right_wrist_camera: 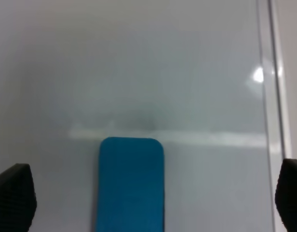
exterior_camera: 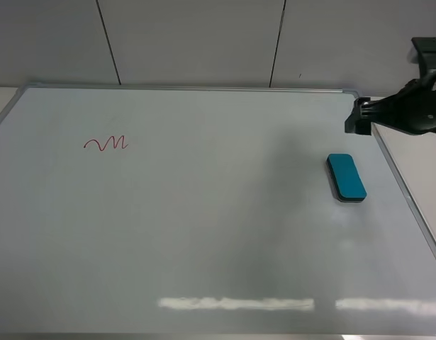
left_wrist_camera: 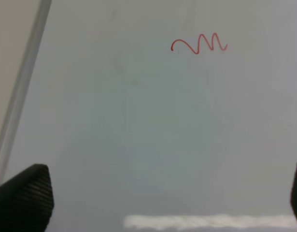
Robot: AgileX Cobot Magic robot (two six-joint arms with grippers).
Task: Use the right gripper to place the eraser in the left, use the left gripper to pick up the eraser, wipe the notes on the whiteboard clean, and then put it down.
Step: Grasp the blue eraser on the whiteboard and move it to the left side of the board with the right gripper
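Pale panelled wall (exterior_camera: 196, 35), two dark seams (exterior_camera: 108, 42)

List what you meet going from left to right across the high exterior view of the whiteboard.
Red notes → teal-blue eraser → right gripper, reaching in from the right edge.

Light was flat, overhead, a bit dim, with a grey cast. The glossy whiteboard (exterior_camera: 203, 227) threw a long glare strip along its near edge and had a faint soft shadow band toward its right side. Left wrist view was soft: notes (left_wrist_camera: 199, 44) legible, left gripper (left_wrist_camera: 168, 193) fingertips (left_wrist_camera: 25, 198) blurred. Right wrist view was softest: eraser (right_wrist_camera: 131, 183) fuzzy-edged, glare bar just past it, hotspot by the frame (right_wrist_camera: 270, 48).
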